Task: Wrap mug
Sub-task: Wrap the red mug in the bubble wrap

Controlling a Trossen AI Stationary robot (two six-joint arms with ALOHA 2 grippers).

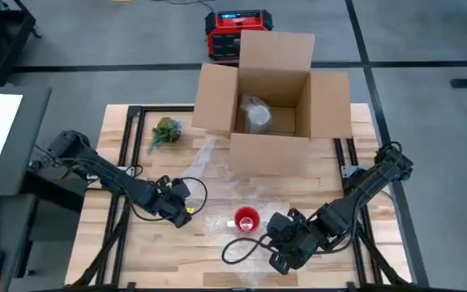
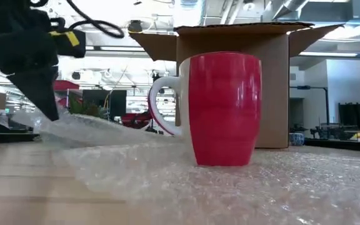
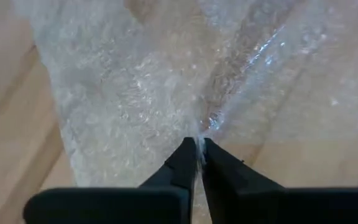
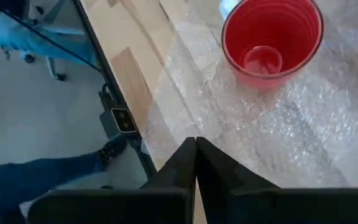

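Observation:
A red mug [image 1: 247,218] with a white handle [image 2: 158,103] stands upright on a sheet of clear bubble wrap [image 1: 227,195] spread over the wooden table; the right wrist view looks into its empty inside [image 4: 272,40]. My left gripper [image 1: 188,213] is to the mug's left, shut on the wrap's left part. My right gripper [image 4: 196,142] is shut, to the mug's right and nearer the front edge, its tips over the wrap's near edge [image 4: 160,134]. My left gripper pinches a raised fold of the bubble wrap [image 3: 205,124] between its two fingers, coming slanting down from the table's left. The pinched part [image 2: 61,125] is lifted a little off the table and slopes down toward the mug; the remainder lies flat. My right gripper: I cannot tell whether its shut fingertips touch the wrap.
An open cardboard box [image 1: 270,105] stands at the table's far side, a wrapped thing [image 1: 256,115] inside it. A small green plant [image 1: 165,131] lies at the far left. A person's leg [image 4: 36,177] shows beyond the table's front edge.

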